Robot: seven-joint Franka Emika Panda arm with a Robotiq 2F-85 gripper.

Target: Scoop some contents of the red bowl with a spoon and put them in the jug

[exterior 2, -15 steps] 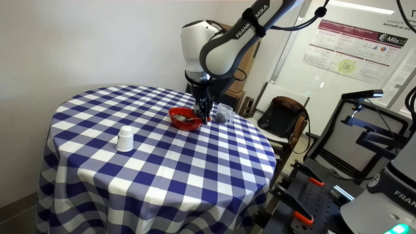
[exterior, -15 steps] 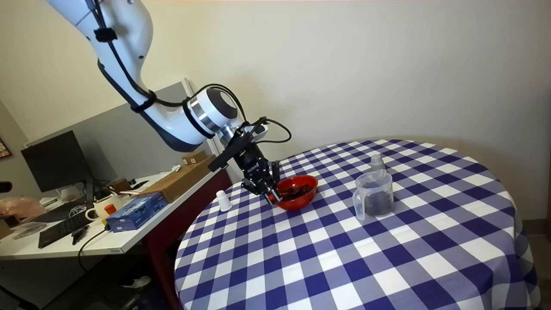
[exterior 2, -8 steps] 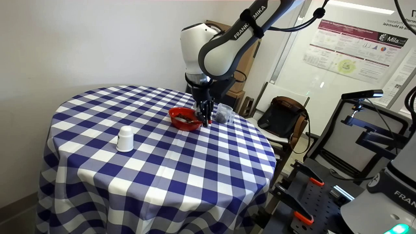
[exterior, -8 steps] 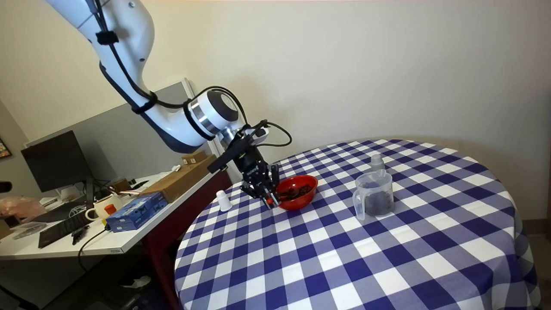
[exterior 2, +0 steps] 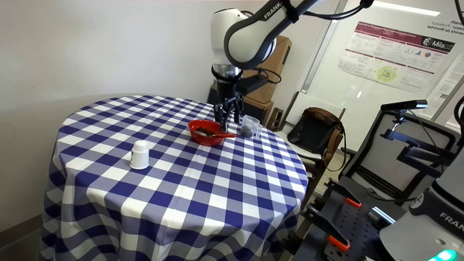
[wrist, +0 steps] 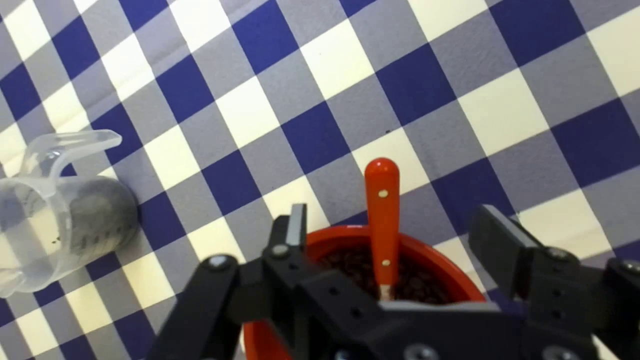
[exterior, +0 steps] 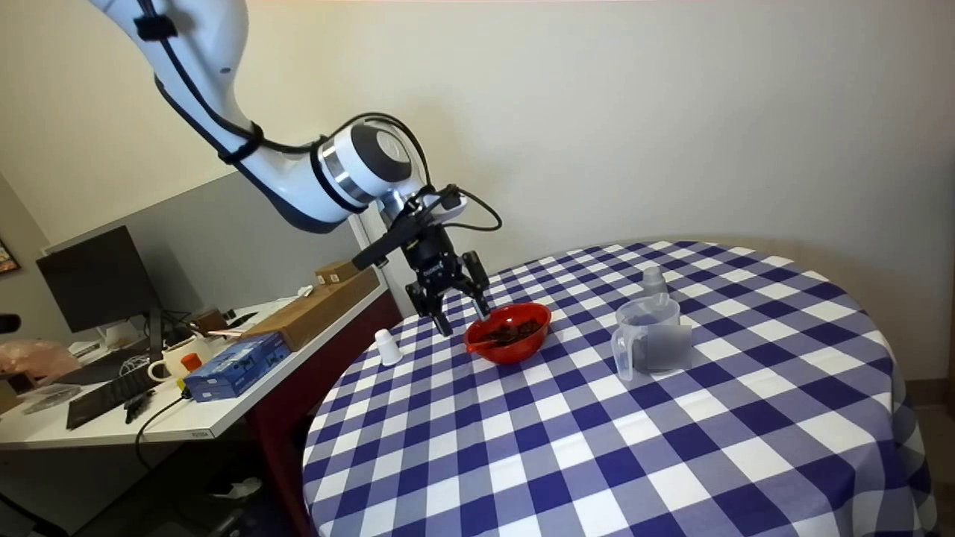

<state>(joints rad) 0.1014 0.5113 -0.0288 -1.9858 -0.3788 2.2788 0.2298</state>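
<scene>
Wrist view | your gripper hides much of the red bowl, part of the spoon | jug cut off at left | you're pointing down, jaws apart

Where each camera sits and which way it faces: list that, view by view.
An exterior view: beside the table, looking down across it toward the wall; arm and open gripper show.
An exterior view: beside the table, facing the poster and bag; arm and, probably, base show.
Wrist view: mounted behind the gripper, facing down past its visible fingers toward spoon and table.
Both exterior views share arm and white container; all three show red bowl and jug.
</scene>
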